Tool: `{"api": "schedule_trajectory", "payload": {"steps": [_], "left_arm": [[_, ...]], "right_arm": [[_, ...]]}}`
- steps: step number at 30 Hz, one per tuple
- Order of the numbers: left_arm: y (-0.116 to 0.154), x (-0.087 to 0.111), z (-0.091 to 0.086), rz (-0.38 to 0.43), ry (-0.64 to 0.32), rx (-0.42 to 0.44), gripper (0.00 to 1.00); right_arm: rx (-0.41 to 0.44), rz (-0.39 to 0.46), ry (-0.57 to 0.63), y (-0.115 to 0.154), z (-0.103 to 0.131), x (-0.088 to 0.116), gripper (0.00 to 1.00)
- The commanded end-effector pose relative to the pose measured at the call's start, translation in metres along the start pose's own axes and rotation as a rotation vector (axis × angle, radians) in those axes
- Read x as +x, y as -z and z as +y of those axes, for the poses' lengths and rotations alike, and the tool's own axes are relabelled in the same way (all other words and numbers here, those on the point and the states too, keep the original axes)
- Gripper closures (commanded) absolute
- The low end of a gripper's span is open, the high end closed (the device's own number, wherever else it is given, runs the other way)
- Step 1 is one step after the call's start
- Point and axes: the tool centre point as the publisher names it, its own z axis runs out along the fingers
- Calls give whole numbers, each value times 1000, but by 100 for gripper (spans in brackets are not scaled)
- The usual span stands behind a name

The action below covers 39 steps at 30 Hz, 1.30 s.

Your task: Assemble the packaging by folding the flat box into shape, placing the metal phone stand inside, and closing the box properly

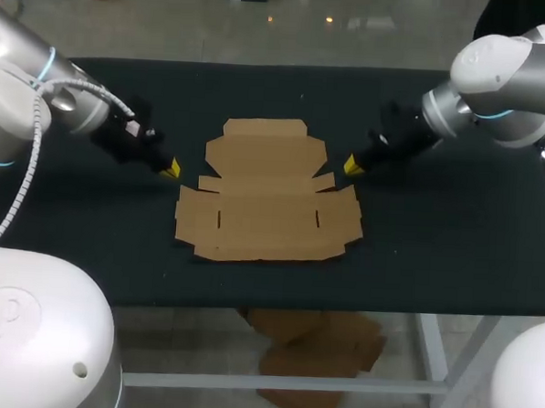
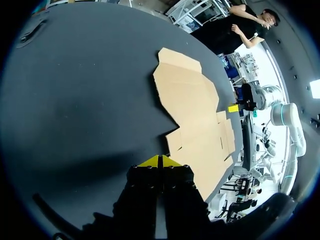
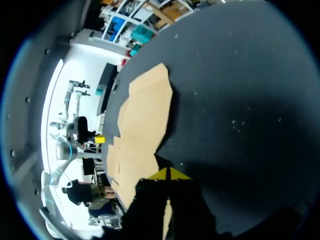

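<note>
Flat cardboard box on table, left end effector pinched together, right end effector too

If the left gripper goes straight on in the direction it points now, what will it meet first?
Most likely the table just beside the box. The left gripper, shut, points down at the dark surface near the box's edge; depth is unclear, so it could catch that edge instead.

Right gripper: yellow tips pressed together, nothing between them, at the cardboard's near edge.
Flat box: unfolded brown cardboard, lying flat ahead of the gripper.
Table: black surface under the cardboard.
Left gripper: yellow tip beyond the box.
</note>
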Motion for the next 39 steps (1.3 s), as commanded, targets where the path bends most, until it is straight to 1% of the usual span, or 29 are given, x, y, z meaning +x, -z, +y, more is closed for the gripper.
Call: {"api": "schedule_trajectory", "payload": {"steps": [1,8,17,24,31,39], "left_arm": [[-4,3,0,-11,-4,-5,100],[-11,5,2,-11,-11,-17,100],[-18,8,4,-8,-24,-24,100],[-27,6,5,-2,-26,-30,100],[-31,4,2,10,-36,-18,100],[-37,2,-5,-1,-36,-6,100]], "right_arm": [[-4,7,6,-1,-6,0,100],[-1,8,11,-3,-12,-4,100],[18,2,25,-11,-7,-5,100],[30,6,29,-15,-4,-6,100],[30,8,27,-16,-4,-7,100],[37,8,28,-19,-2,-7,100]]}}
